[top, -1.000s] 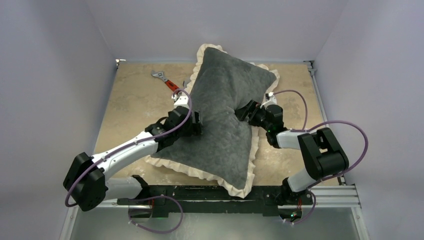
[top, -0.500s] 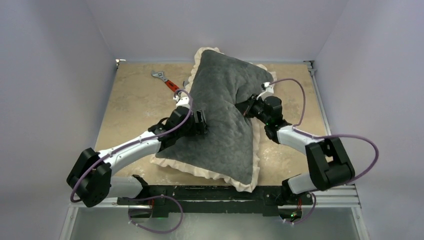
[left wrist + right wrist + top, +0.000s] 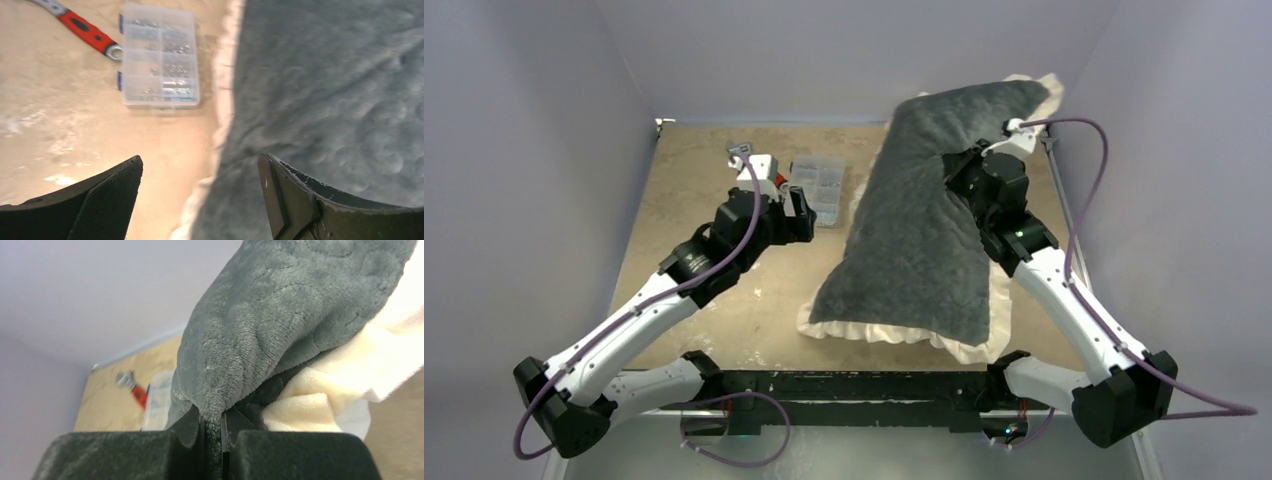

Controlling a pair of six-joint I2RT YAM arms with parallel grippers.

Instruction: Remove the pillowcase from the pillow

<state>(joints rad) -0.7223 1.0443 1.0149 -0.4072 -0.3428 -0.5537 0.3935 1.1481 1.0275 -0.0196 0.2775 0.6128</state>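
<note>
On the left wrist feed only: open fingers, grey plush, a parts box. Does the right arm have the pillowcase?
Observer: Yes. The right wrist view shows the right gripper shut on a fold of the pillowcase, grey side out.
Operator: Lifted or flat?
Observer: From the top view, its far end is held up near the far right corner. The near frilled edge lies on the table.
Operator: And my left gripper?
Observer: From above, the left gripper is apart from the fabric, over the table beside the clear parts box.
</note>
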